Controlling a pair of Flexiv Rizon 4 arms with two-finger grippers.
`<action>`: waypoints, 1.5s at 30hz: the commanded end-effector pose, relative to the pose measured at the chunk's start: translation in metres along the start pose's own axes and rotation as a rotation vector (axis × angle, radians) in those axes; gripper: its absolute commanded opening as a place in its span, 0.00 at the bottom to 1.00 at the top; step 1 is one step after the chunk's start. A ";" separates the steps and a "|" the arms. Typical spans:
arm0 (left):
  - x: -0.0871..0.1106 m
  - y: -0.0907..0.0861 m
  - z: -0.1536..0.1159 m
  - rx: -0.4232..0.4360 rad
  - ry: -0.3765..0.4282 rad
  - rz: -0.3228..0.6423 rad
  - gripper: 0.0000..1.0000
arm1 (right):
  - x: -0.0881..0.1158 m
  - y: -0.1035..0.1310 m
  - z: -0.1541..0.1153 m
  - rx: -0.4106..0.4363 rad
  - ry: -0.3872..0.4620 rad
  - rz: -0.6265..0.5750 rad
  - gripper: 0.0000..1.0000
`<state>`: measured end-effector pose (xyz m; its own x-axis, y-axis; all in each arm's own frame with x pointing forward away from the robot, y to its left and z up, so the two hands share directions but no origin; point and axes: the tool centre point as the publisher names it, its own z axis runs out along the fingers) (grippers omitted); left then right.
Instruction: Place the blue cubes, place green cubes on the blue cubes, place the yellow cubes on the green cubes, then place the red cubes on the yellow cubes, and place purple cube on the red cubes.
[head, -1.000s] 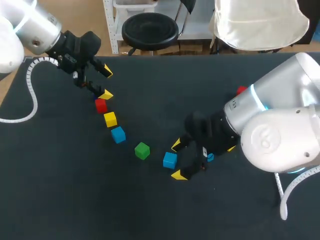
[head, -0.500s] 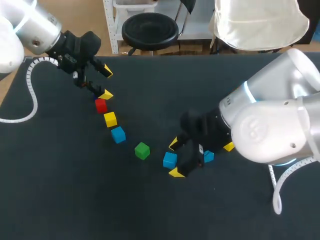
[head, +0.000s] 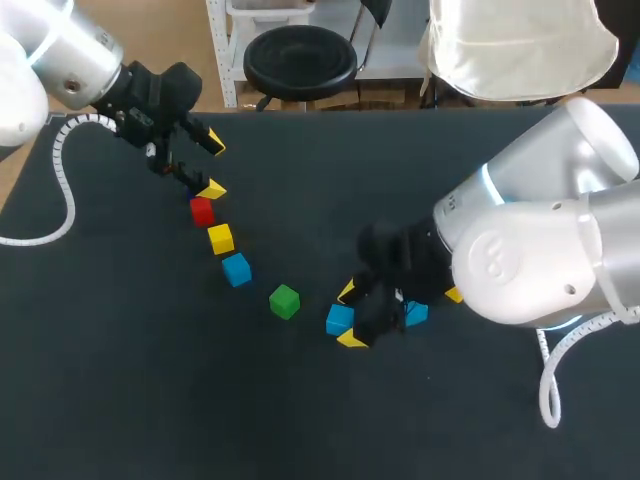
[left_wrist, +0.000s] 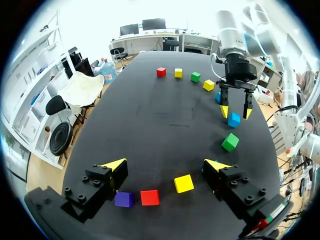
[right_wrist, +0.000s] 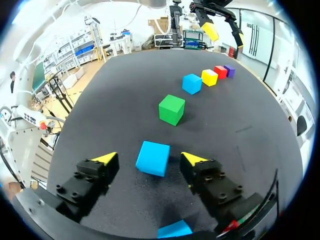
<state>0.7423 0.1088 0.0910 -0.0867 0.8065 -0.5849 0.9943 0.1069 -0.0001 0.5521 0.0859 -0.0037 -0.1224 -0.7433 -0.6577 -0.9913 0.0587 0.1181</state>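
R gripper (head: 348, 316) eased in, jaws narrower round blue cube (head: 338, 320).

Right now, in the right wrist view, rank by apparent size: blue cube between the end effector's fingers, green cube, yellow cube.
1. blue cube between the fingers
2. green cube
3. yellow cube
Nearness to camera sets this; real sizes may match.

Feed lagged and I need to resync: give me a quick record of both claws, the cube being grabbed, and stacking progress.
right claw: open, straddling blue cube, gaps on both sides
left claw: open, over purple cube and red cube
green cube: ahead of right claw, unstacked
stacking: no cube on another yet
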 end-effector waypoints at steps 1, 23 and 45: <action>0.000 -0.001 0.000 -0.002 0.000 0.001 1.00 | 0.001 -0.001 0.002 0.003 0.007 0.004 0.46; 0.000 -0.001 0.000 -0.002 0.000 0.001 1.00 | -0.011 0.010 -0.044 0.061 0.089 -0.084 0.00; 0.000 -0.001 0.000 -0.002 0.000 0.001 1.00 | -0.024 0.007 -0.074 0.019 0.087 -0.143 0.00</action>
<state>0.7423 0.1089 0.0910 -0.0867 0.8064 -0.5850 0.9943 0.1069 0.0000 0.5514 0.0547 0.0680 0.0239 -0.8006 -0.5987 -0.9992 -0.0384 0.0115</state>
